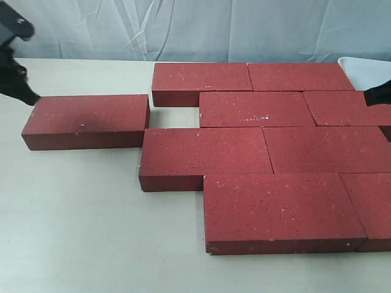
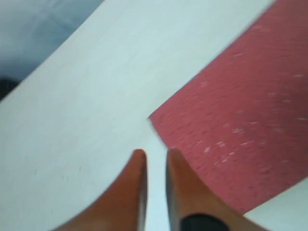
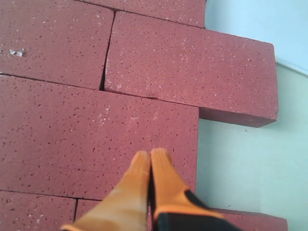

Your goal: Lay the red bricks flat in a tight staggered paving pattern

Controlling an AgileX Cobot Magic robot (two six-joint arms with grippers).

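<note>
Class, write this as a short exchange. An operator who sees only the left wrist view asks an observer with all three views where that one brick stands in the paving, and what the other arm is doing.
Operator: I see the corner of one red brick and bare table. Is this brick in the pattern?
Observer: No. It lies flat by itself, apart from the paved bricks, with a strip of table between them.
Operator: Where is the right gripper?
Observer: The right gripper is shut and empty, over the paved bricks at the right edge of the exterior view.
</note>
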